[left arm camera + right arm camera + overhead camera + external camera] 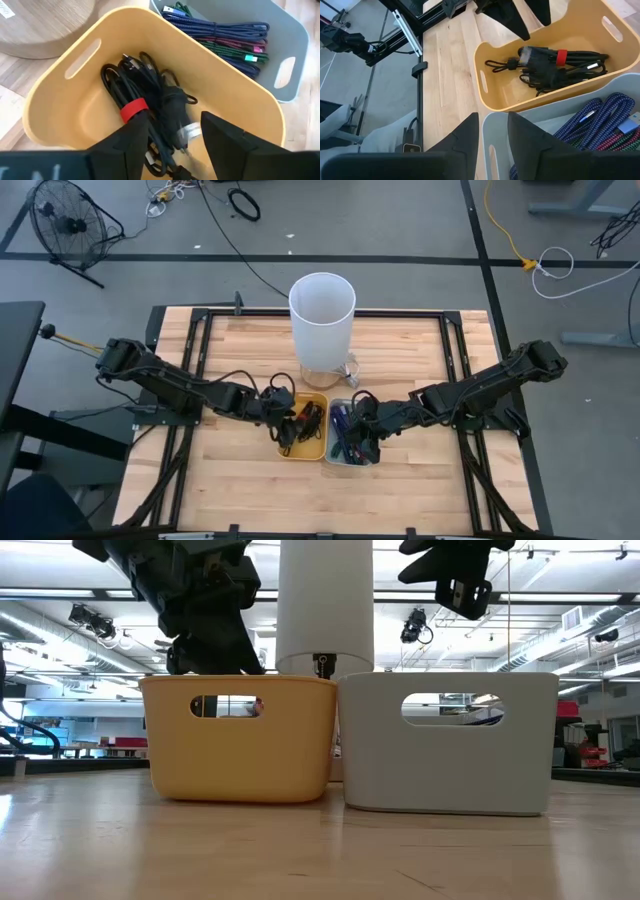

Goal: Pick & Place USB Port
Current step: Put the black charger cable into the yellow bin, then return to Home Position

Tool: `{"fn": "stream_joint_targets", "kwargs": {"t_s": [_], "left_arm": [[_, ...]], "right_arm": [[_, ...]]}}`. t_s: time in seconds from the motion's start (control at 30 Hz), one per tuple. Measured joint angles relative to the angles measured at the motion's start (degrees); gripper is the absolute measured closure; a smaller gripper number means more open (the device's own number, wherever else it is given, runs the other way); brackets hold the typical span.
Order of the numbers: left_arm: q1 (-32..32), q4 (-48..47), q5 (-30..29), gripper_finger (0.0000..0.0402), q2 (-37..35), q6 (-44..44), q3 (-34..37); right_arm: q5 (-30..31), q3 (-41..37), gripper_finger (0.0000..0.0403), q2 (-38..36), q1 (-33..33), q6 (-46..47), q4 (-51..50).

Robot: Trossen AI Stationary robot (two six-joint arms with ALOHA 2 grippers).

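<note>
A black USB cable bundle (150, 115) with a red tie (134, 109) and a silver plug (190, 131) lies on the floor of the yellow bin (302, 425). My left gripper (175, 142) hangs open over that bin, one finger on each side above the bundle, touching nothing. The right wrist view shows the bundle (555, 67) lying loose. Beside the yellow bin stands a grey bin (350, 438) holding blue, green and pink braided cables (225, 40). My right gripper (492, 135) hovers over the grey bin's rim with a narrow gap between its fingers and nothing in it.
A tall white cylindrical lamp (322, 315) stands just behind the two bins at the table's far middle. Black frame rails (200, 340) run along the table's left, right and far edges. Bare wood lies in front of the bins (320, 850).
</note>
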State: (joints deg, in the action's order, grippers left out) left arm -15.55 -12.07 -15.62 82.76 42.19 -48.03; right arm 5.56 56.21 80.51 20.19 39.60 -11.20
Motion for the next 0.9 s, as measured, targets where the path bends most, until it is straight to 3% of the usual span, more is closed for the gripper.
{"fn": "stream_joint_targets", "kwargs": {"t_s": [0.2, 0.37, 0.5, 0.7, 0.8, 0.9], "left_arm": [[-0.07, 3.34, 0.08, 0.0208, 0.04, -2.46, 0.02], [-0.07, 5.53, 4.57, 0.0213, -0.99, -15.81, 0.06], [-0.1, 6.15, 5.51, 0.0213, -2.93, -19.19, 0.04], [0.39, 5.7, 5.41, 0.0214, -6.63, -20.42, -0.07], [0.42, 3.79, 1.53, 0.0214, -9.34, -24.53, 0.07], [0.76, 2.97, -2.82, 0.0214, -13.6, -25.75, 1.33]], "right_arm": [[0.02, 0.01, 0.0298, 0.0, 0.01, -0.89, -0.01], [0.02, 0.02, 0.0298, -0.02, 0.02, -5.62, 0.68], [0.02, 0.02, 0.0298, -0.04, -0.35, -7.01, 0.29], [0.0, 0.0, 0.0298, -0.04, -1.21, 7.59, -1.69], [-1.03, 0.0, 0.0298, -0.09, -1.33, -4.19, -6.0], [5.38, -0.25, 0.0298, -1.66, -1.47, -5.65, -13.18]]}}
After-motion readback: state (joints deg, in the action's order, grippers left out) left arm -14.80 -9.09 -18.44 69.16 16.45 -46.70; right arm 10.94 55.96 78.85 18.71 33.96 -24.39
